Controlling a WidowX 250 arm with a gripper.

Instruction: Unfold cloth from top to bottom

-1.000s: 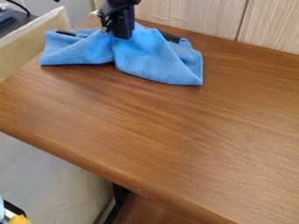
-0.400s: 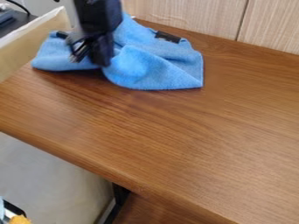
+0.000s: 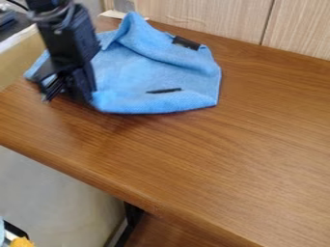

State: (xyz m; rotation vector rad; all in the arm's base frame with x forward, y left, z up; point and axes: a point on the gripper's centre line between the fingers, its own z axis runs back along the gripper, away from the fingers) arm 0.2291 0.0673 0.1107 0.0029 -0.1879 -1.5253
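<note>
The arm is entering from the upper left, its gripper (image 3: 68,94) hanging steeply downward at the near edge of the rumpled blue cloth (image 3: 138,72) on the wooden table (image 3: 213,154), clamping state being indeterminable.

the one camera looks down at a slant from up above the surface (image 3: 226,159), facing the wall (image 3: 206,19) at the back. it is close, so the surface runs out of sight on the right, with its front edge slanting low down.
</note>
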